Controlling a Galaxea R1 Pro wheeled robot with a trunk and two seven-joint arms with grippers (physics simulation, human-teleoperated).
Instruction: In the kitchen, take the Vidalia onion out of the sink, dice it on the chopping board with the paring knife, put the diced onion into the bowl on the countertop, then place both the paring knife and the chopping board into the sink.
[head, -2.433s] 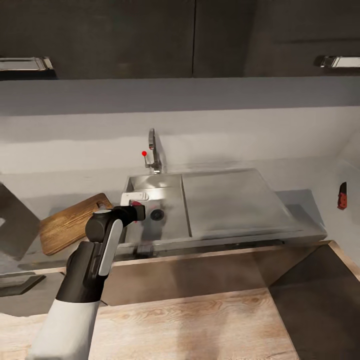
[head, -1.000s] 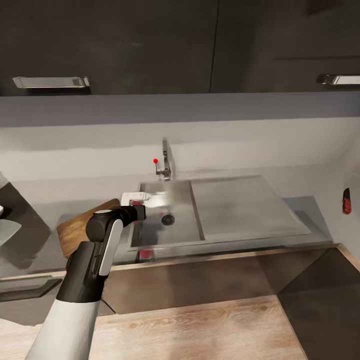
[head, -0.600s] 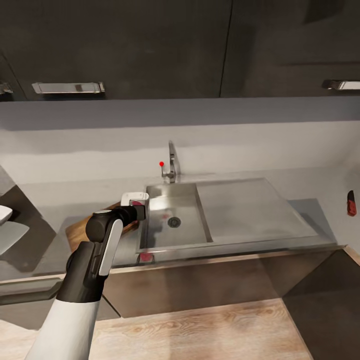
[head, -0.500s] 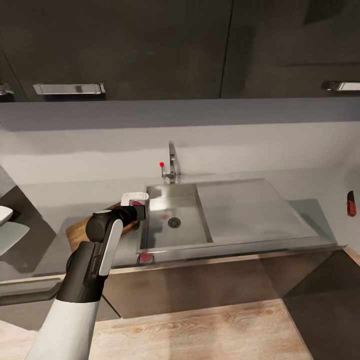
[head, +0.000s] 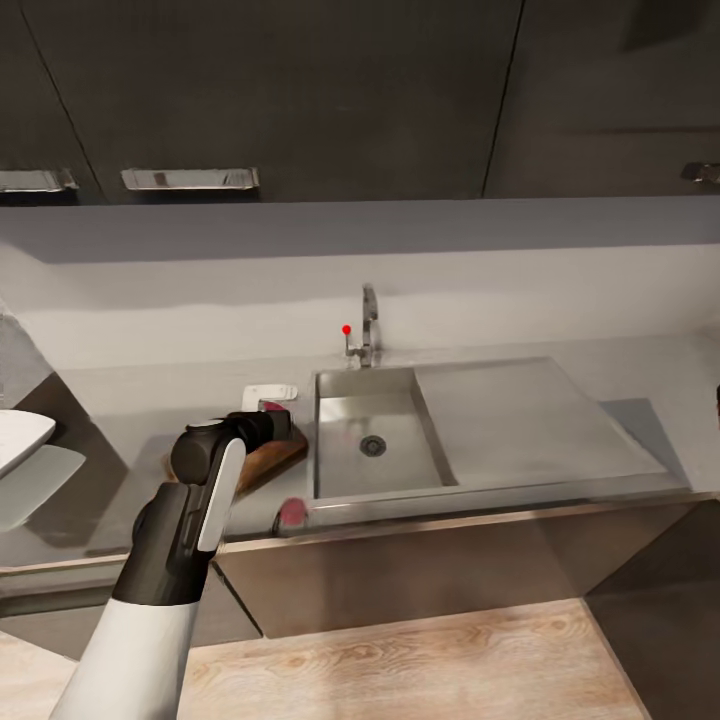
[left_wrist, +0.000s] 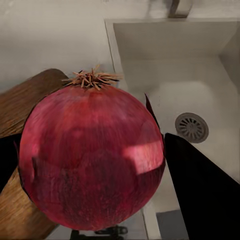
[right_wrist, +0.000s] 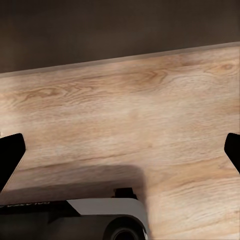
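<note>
My left gripper (head: 270, 408) is shut on the Vidalia onion (head: 273, 407), holding it well above the countertop (head: 130, 400) beside the sink's (head: 372, 478) left rim. In the left wrist view the red-magenta onion (left_wrist: 92, 160) sits between the dark fingers (left_wrist: 200, 185), over the near end of the brown chopping board (left_wrist: 25, 110), with the basin drain (left_wrist: 191, 127) beyond. The arm covers most of the board (head: 275, 455). The white bowl (head: 15, 438) shows at the far left edge. The paring knife barely shows at the right edge. My right gripper (right_wrist: 120, 152) is open over the wooden floor.
A chrome tap (head: 369, 322) with a red knob (head: 346, 329) stands behind the basin. The flat drainboard (head: 530, 415) runs to the right. Dark wall cabinets (head: 300, 90) hang above, and dark base cabinets (head: 400, 570) stand below the metallic front edge.
The camera has swung left, so the sink has slid right in the picture and the bowl has come into view. The held onion is now over the board's end instead of the basin.
</note>
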